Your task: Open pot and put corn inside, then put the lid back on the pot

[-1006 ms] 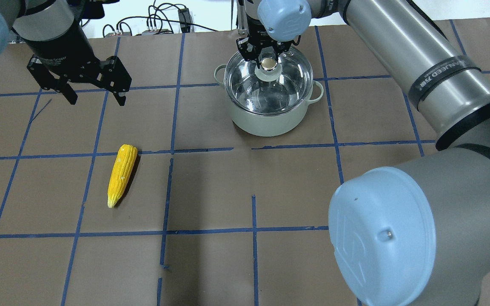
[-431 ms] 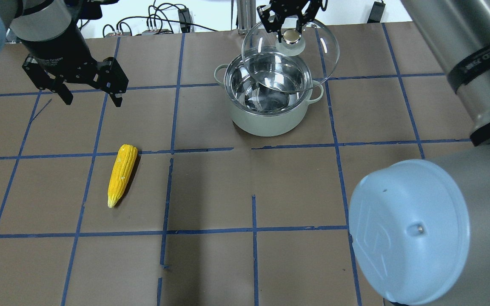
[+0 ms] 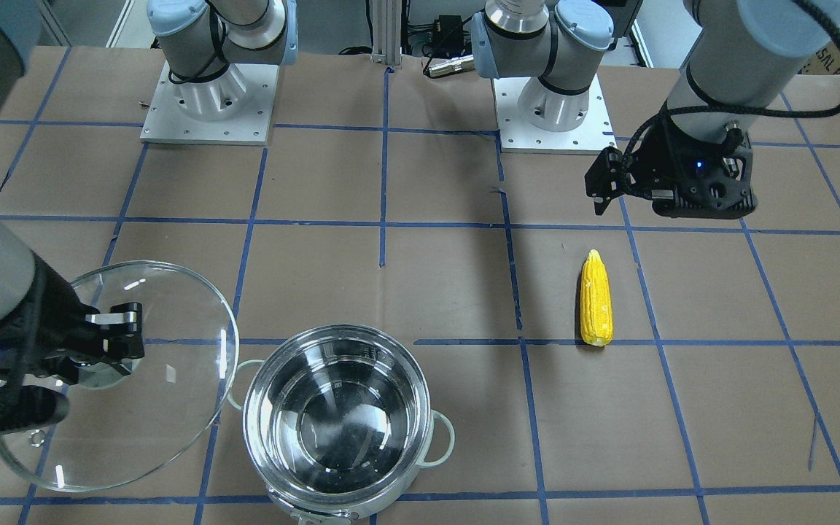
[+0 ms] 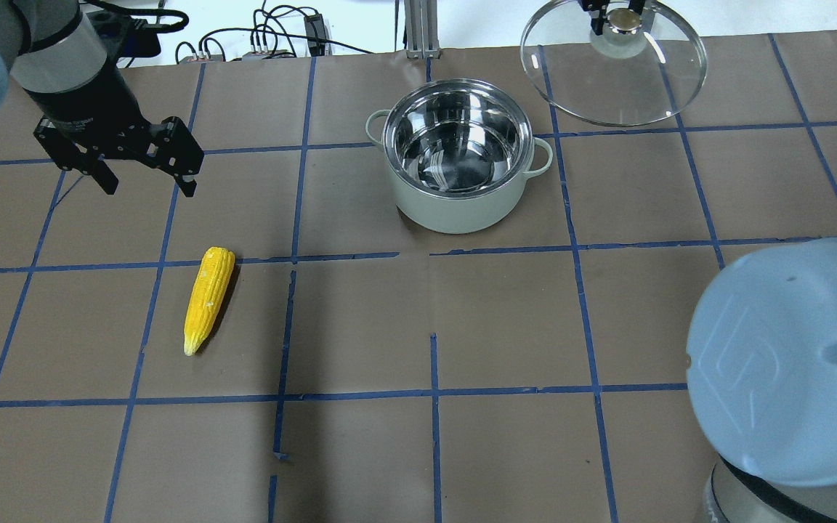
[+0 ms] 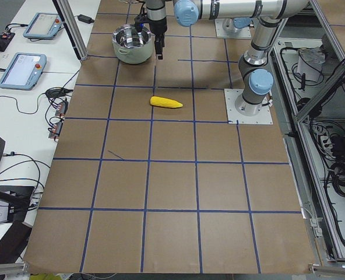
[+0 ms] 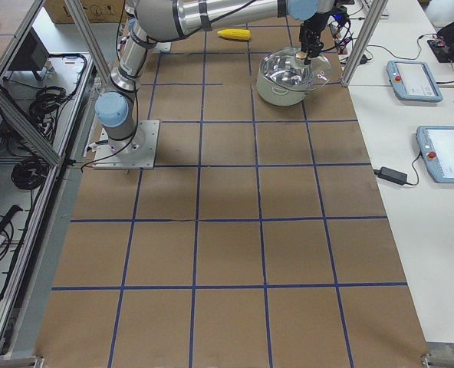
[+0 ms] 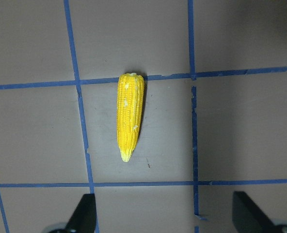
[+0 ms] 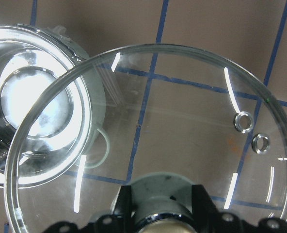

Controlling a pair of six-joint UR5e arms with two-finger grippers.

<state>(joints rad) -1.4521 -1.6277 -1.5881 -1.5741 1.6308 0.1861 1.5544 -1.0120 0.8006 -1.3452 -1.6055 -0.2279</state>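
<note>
Lid (image 4: 611, 87) hangs from raised right tool (image 4: 617, 17), beside open pot (image 4: 455, 207)

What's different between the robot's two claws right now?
The right gripper is shut on the lid; the left gripper is open and empty. The right gripper holds the lid beside the pot; the left gripper hovers apart from the corn. Both are black, two-fingered.

Bright, even light; perhaps slight glare
</note>
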